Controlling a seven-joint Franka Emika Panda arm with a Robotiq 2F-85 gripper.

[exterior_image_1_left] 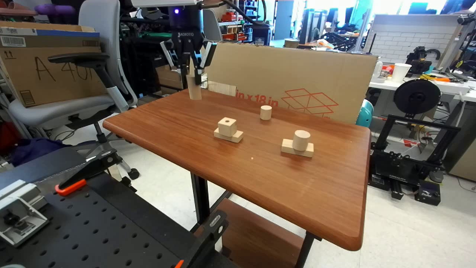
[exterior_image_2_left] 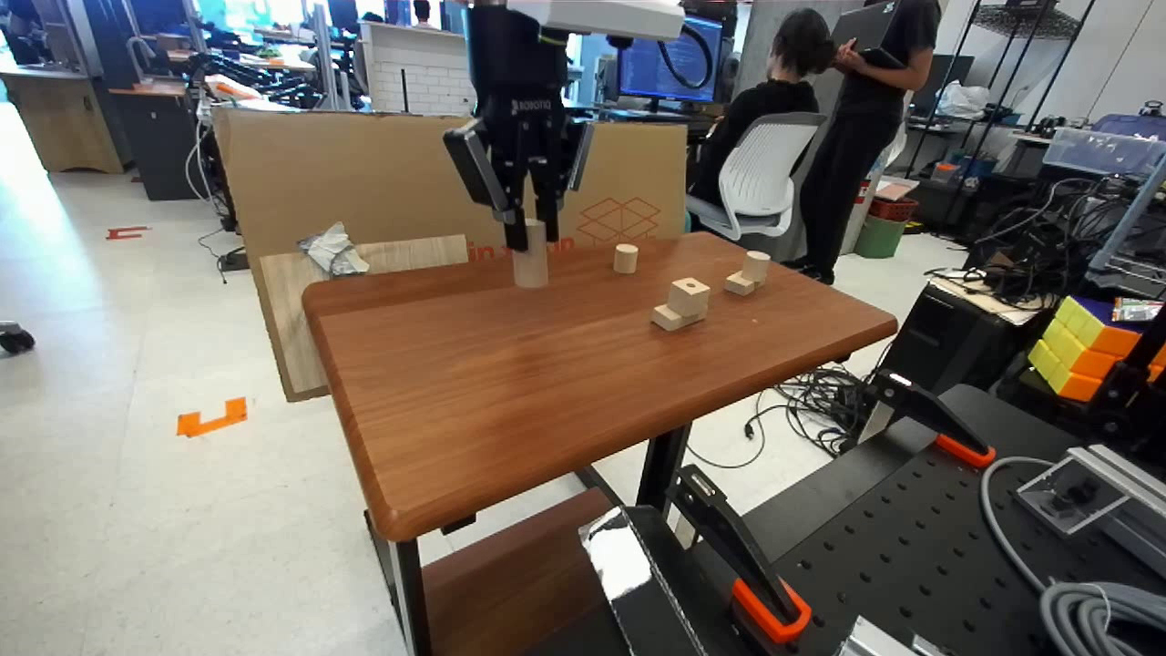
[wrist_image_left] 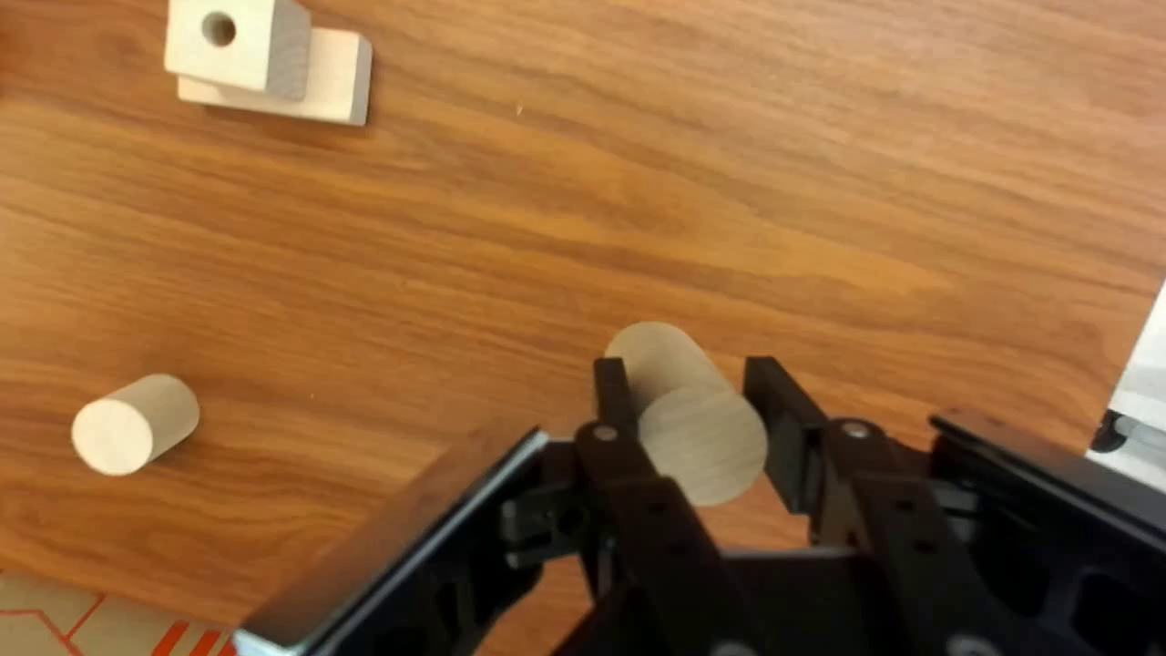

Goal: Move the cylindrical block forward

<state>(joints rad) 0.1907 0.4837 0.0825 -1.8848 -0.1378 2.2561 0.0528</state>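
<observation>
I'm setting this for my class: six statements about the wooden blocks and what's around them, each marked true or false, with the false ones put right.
1. The tall cylindrical block is between the robot's fingers. True.
2. The tall cylindrical block lies on its side. False: it is on end.
3. The shorter cylinder stands on the wooden table, apart from the other blocks. True.
4. The holed block has its hole facing up. True.
5. The holed block rests directly on the wooden table. False: it sits on a flat wooden piece.
6. Red lines are drawn on the wooden table. False: the red line drawing is on the cardboard.
</observation>
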